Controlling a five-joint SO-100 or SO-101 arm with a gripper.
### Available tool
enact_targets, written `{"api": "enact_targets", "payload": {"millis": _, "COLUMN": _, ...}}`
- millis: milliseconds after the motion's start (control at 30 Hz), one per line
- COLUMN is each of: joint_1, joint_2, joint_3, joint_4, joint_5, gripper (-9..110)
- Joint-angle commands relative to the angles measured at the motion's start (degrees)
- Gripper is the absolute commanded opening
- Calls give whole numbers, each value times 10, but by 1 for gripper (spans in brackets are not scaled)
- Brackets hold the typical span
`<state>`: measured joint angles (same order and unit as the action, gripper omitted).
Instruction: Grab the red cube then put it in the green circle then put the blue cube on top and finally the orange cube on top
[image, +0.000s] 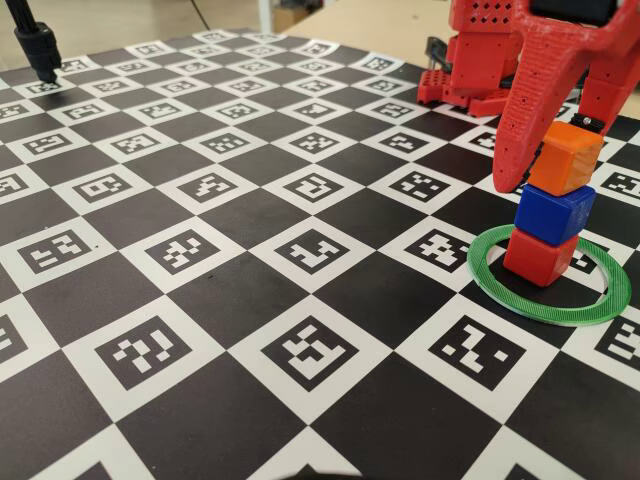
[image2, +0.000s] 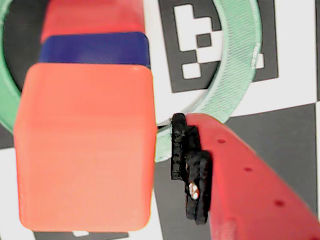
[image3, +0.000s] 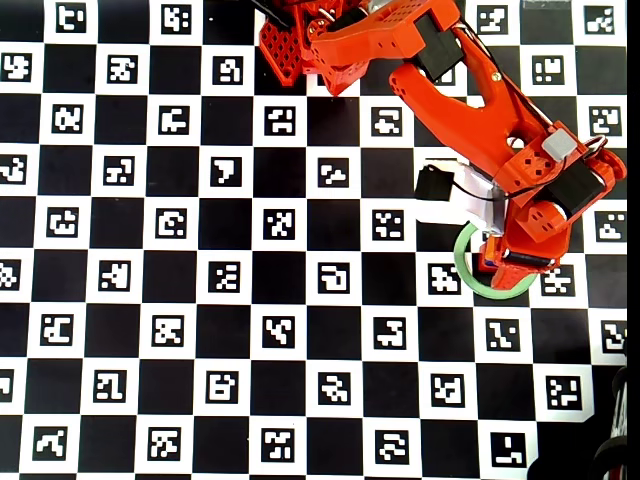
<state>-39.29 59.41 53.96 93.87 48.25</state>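
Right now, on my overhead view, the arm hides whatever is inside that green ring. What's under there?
Observer: The fixed view shows three stacked cubes: the red cube at the bottom, the blue cube in the middle and the orange cube on top.
Operator: Is the end effector squeezing the top one?
Observer: It doesn't look like it. The wrist view shows a gap between the orange cube and the black pad on the finger.
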Motion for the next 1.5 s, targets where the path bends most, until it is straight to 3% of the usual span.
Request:
{"api": "enact_targets", "payload": {"millis": 0, "joint_1": -11, "joint_2": 63, "joint_3": -33, "joint_4": 11, "joint_5": -7, "gripper": 42}}
{"api": "enact_targets", "payload": {"millis": 433, "joint_1": -22, "joint_2": 127, "joint_3": -54, "joint_4": 34, "joint_5": -15, "gripper": 46}}
{"api": "enact_targets", "payload": {"millis": 800, "joint_1": 12, "joint_2": 233, "joint_3": -36, "joint_4": 108, "joint_5": -97, "gripper": 46}}
{"api": "enact_targets", "payload": {"millis": 1167, "joint_1": 181, "joint_2": 349, "joint_3": 101, "joint_4": 115, "joint_5": -223, "gripper": 37}}
{"api": "enact_targets", "payload": {"millis": 1467, "joint_1": 303, "joint_2": 406, "joint_3": 224, "joint_4": 88, "joint_5": -350, "gripper": 16}}
